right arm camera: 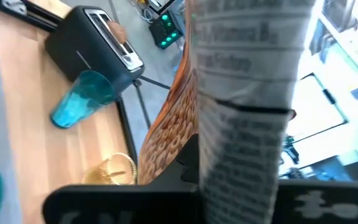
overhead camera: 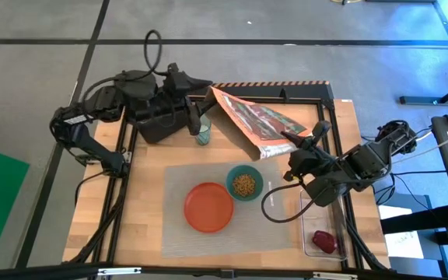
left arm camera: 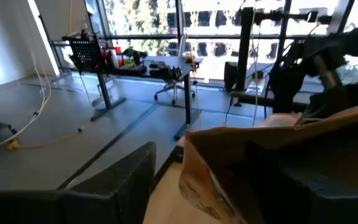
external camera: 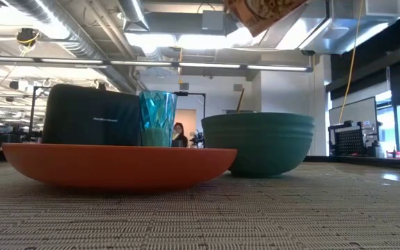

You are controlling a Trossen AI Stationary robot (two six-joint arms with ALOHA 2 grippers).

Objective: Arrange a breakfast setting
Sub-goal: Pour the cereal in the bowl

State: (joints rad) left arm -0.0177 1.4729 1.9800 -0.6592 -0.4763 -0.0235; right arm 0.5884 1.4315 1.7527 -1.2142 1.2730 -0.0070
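Note:
A cereal box hangs tilted over the table's far middle, and its end shows high in the low view. My right gripper is shut on it. My left gripper is open at the box's far-left corner; I cannot tell whether it touches. The teal bowl, with cereal in it, and the orange plate sit on the grey placemat. The tumbler stands beside the black toaster, which has toast in its slot. The dark-red fruit lies in a clear tray. A thin handle, perhaps a spoon's, shows above the bowl's rim in the low view. My right gripper holds the cereal box by its right-hand end, where the printed narrow side fills its wrist view. The fingers come from the table's right. The box is lifted clear of the table and tilted, its long side running toward the far left.
A small yellowish glass stands on the wood under the box. A black cable loop hangs over the placemat's right part. A black frame borders the table. The clear tray sits at the near right.

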